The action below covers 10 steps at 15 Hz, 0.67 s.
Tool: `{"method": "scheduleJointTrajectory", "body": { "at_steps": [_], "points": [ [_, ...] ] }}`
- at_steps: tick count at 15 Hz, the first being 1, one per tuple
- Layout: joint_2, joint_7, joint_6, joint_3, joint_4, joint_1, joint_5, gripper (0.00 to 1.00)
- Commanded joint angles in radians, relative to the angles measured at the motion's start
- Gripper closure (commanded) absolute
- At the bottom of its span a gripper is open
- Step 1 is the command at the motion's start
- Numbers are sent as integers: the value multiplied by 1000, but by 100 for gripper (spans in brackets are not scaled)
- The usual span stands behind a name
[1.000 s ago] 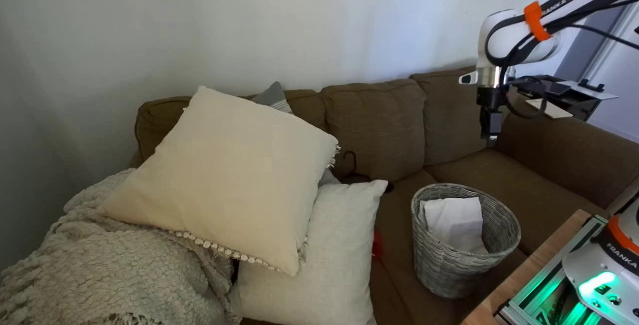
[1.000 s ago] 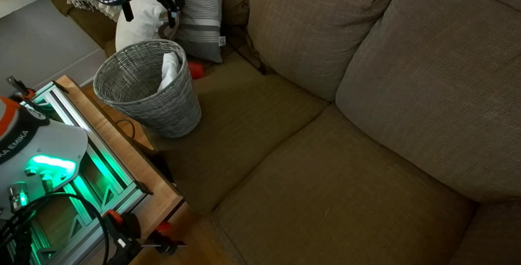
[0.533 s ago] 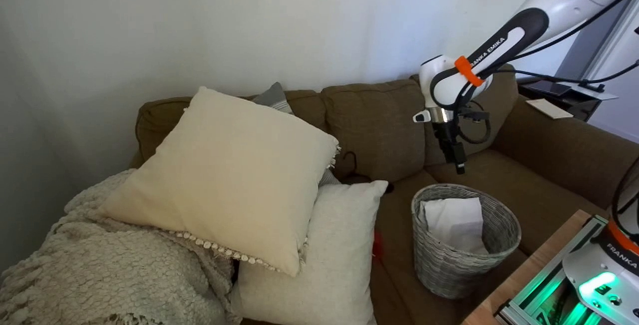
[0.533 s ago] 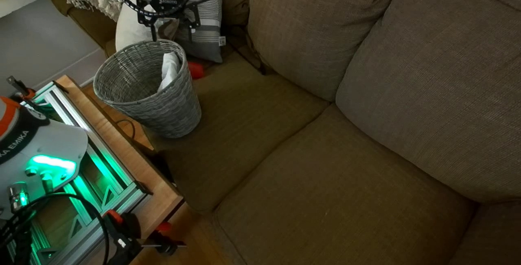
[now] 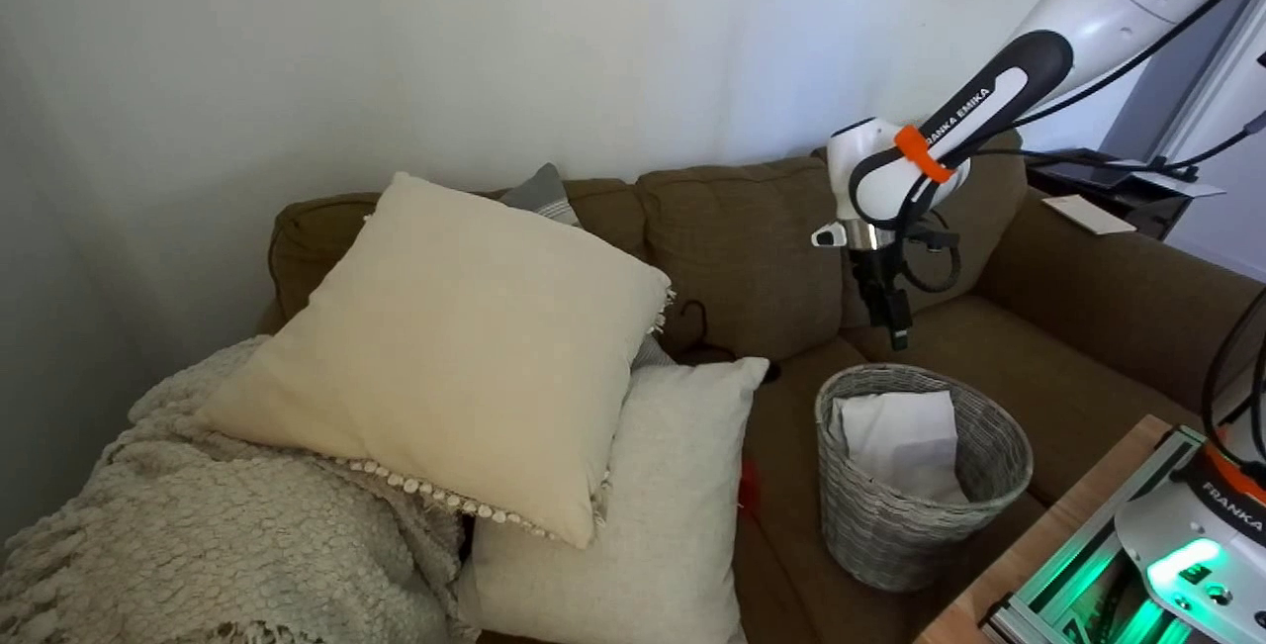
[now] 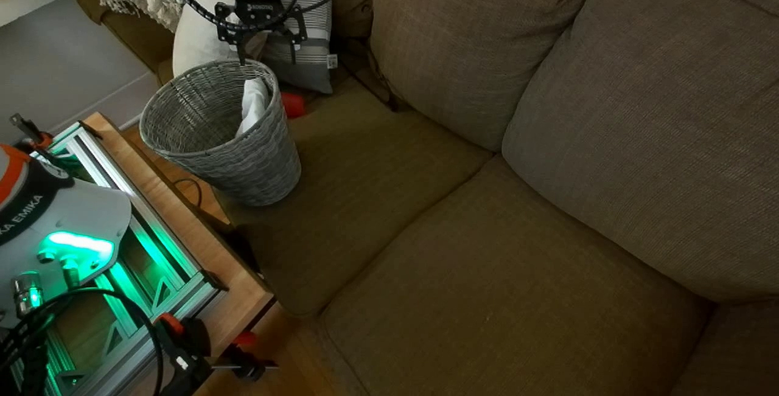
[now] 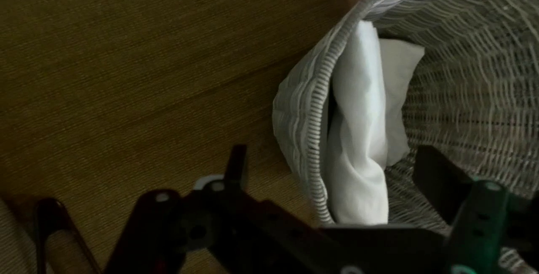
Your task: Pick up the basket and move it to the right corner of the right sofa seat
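In an exterior view, hangs with jaws just above the basket, set on the sofa with cloth inside. In an exterior view, shows the basket on the seat beside the right seat, short of the goal. In the wrist view, holds nothing between wide-spread jaws, poised to straddle the rim; apparently has grasp, lift and placing left.

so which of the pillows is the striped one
The grey striped pillow, partly behind the claw in an exterior view: stripes cross it, while the big cream pillow and the paler pillow partly beneath it look plain.
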Motion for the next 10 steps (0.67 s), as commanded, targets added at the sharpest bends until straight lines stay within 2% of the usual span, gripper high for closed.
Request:
{"method": "scheduleJointTrajectory", "body": {
  "at_steps": [1, 6, 10],
  "points": [
    [114, -30, 130, -1, 26, -58, -40, 0],
    [253, -80, 187, 28, 76, -90, -38, 0],
    [322, -87, 214, 57, 92, -67, -54, 0]
  ]
}}
